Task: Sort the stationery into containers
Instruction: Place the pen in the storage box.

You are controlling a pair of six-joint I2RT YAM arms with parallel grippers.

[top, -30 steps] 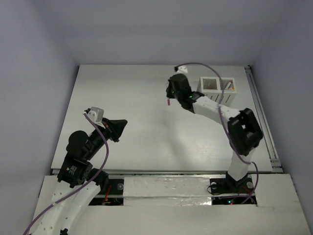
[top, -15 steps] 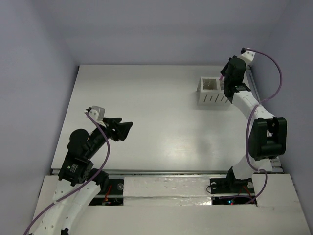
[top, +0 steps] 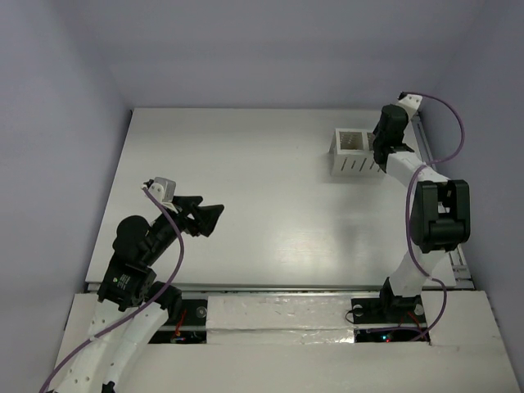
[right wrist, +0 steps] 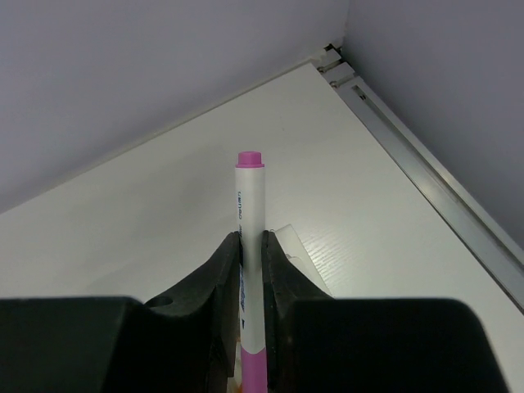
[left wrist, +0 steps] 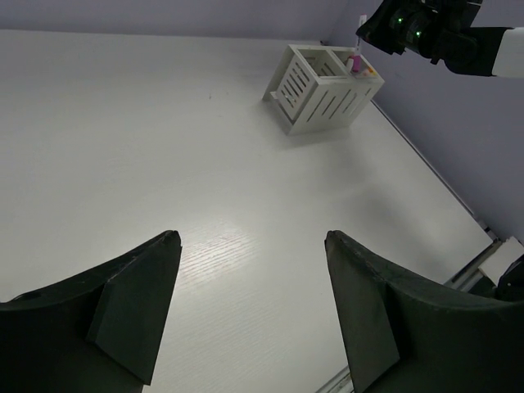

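Note:
My right gripper [right wrist: 250,239] is shut on a thin white pen [right wrist: 249,196] with pink ends. The pen stands upright between the jaws. In the top view the right gripper [top: 381,141] hangs over the right compartment of the white slotted container [top: 352,165] at the back right. The left wrist view shows the container [left wrist: 315,106] with the pink-tipped pen [left wrist: 357,60] standing at that compartment, and something yellow beside it. My left gripper [top: 214,221] is far off at the front left. Its jaws [left wrist: 250,237] are open over bare table, with nothing between them.
A metal rail [top: 435,192] runs along the table's right edge, to the right of the container, and shows as a rail [right wrist: 426,180] in the right wrist view. Lilac walls close in the back and both sides. The arm bases sit at the near edge.
My right arm swung from mid-table to the back right, carrying the pen over the container. My left gripper went from shut to open, and its arm barely moved.

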